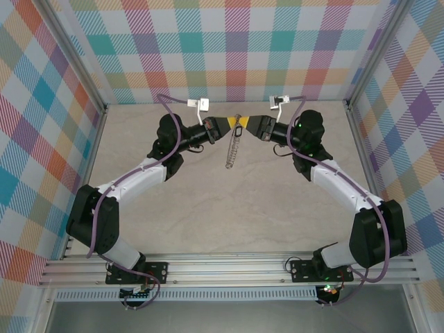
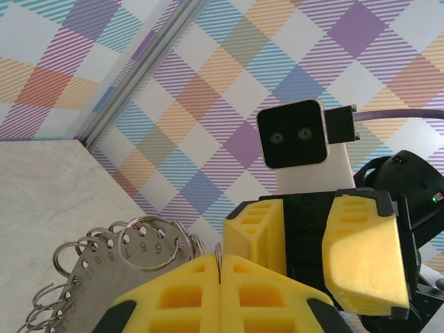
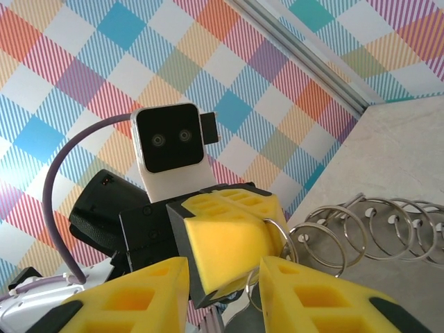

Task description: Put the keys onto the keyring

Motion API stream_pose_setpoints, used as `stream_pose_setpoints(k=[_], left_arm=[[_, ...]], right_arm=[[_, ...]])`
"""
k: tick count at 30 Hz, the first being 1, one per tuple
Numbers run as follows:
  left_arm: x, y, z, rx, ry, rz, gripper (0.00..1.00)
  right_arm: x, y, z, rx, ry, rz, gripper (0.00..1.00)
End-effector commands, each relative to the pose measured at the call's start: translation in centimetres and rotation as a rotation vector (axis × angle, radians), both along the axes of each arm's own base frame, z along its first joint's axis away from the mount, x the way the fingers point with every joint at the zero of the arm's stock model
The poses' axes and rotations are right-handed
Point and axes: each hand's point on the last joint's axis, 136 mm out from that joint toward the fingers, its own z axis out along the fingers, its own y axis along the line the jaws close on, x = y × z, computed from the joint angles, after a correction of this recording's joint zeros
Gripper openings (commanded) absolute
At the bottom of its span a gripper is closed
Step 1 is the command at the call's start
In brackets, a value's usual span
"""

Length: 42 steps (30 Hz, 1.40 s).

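Note:
My left gripper (image 1: 224, 125) (image 2: 220, 269) is shut on the edge of a thin silver keyring (image 2: 220, 251) (image 3: 280, 232). From it hangs a grey metal plate (image 2: 97, 272) (image 1: 232, 149) with numbered holes, strung with several more split rings (image 3: 361, 229). My right gripper (image 1: 251, 124) (image 3: 223, 269) faces it tip to tip. Its yellow fingers (image 3: 312, 295) stand apart, with the left gripper's pads (image 3: 229, 243) and the ring in the gap. A small dark piece (image 1: 238, 129) hangs between the tips. I cannot tell whether it is one of the keys.
Both arms are raised at the far middle of the beige table (image 1: 229, 222), close to the checked back wall (image 1: 236, 55). Checked side walls with metal posts (image 1: 350, 104) close in left and right.

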Motion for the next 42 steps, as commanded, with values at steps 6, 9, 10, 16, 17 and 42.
stream_pose_setpoints(k=[6,9,10,16,17,42], left_arm=[[-1.9,0.2,3.1,-0.048,-0.087,-0.032,0.00],[-2.1,0.2,3.2,-0.050,-0.090,-0.038,0.00],[-2.1,0.2,3.2,-0.049,-0.089,-0.040,0.00],[-2.2,0.2,3.4,-0.052,-0.096,-0.042,0.00],[-2.2,0.2,3.5,-0.052,-0.097,-0.042,0.00],[-2.1,0.0,2.7,-0.045,-0.084,-0.045,0.00]], right_arm=[[0.8,0.0,1.6,-0.032,-0.074,-0.035,0.33],[1.1,0.2,1.4,-0.033,-0.067,-0.028,0.33],[1.2,0.3,1.3,-0.033,-0.064,-0.023,0.33],[1.5,0.7,0.5,-0.031,-0.042,0.006,0.31],[1.5,0.8,0.4,-0.030,-0.038,0.010,0.30],[1.0,1.0,-0.3,-0.032,-0.025,0.048,0.04]])
